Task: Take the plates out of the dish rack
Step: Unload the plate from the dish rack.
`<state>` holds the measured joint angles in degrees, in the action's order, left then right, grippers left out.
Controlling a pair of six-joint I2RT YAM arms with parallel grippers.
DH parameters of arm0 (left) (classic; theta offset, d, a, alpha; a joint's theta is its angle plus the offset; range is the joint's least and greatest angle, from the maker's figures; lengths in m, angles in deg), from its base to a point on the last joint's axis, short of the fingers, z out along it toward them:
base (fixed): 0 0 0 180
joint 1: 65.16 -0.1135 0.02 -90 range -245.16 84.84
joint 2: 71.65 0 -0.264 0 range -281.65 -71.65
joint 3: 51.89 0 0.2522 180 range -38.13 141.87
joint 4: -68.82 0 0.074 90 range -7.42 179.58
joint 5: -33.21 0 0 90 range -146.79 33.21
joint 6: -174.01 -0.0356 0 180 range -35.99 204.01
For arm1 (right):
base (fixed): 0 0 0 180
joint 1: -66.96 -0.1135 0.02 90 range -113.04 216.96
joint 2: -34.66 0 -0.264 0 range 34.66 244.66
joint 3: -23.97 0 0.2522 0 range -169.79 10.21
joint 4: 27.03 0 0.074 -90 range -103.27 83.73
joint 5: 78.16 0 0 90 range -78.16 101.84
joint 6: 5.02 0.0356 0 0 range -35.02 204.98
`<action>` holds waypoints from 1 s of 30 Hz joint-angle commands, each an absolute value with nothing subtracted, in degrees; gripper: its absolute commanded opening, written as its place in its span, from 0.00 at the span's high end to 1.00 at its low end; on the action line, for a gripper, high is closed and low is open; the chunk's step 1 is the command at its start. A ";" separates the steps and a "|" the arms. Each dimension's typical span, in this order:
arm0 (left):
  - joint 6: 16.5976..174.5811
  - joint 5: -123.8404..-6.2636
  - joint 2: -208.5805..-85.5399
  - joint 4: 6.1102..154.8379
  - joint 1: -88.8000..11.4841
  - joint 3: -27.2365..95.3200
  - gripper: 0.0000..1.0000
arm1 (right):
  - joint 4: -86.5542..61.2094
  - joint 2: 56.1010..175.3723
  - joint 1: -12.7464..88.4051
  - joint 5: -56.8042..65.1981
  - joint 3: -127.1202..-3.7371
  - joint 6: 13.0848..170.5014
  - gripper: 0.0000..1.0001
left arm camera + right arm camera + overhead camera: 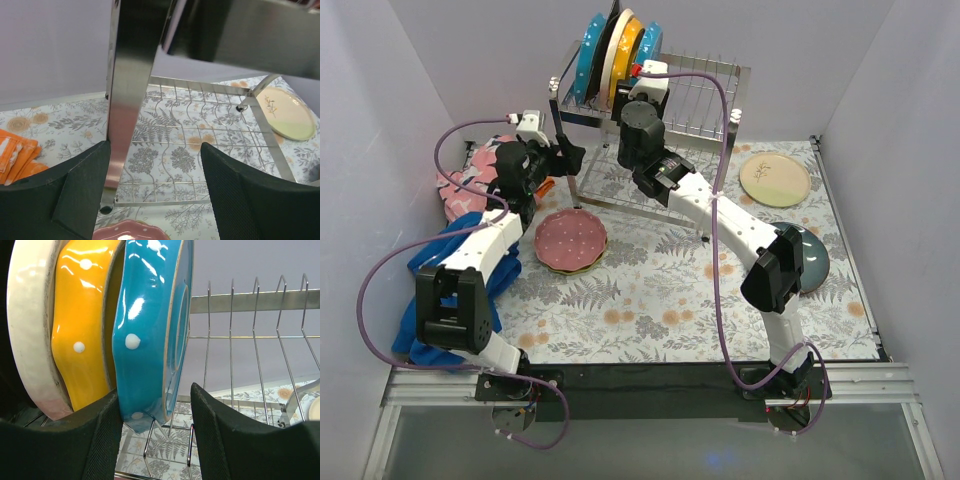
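Observation:
The chrome dish rack stands at the back. Several plates stand upright in its left slots: teal, dark, cream, orange and a teal dotted plate. My right gripper is open, its jaws on either side of the lower rim of the teal dotted plate, whose rim lies against the left finger. The orange plate and the cream plate stand beside it. My left gripper is open and empty at the rack's left front leg, which stands just inside its left finger.
On the floral table lie a pink dotted plate, a cream plate, a dark blue plate under the right arm, and a pink floral cloth at the left. A blue cloth lies under the left arm.

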<state>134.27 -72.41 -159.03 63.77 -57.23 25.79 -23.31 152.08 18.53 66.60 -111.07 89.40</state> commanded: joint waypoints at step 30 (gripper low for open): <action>129.18 -83.86 -168.60 54.37 -58.21 30.17 1.00 | -27.77 148.74 23.54 61.68 -104.15 92.19 0.99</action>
<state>127.36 -77.81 -167.99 58.11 -60.38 30.12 -30.09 151.56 22.53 59.26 -107.92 89.71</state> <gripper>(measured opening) 0.044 0.379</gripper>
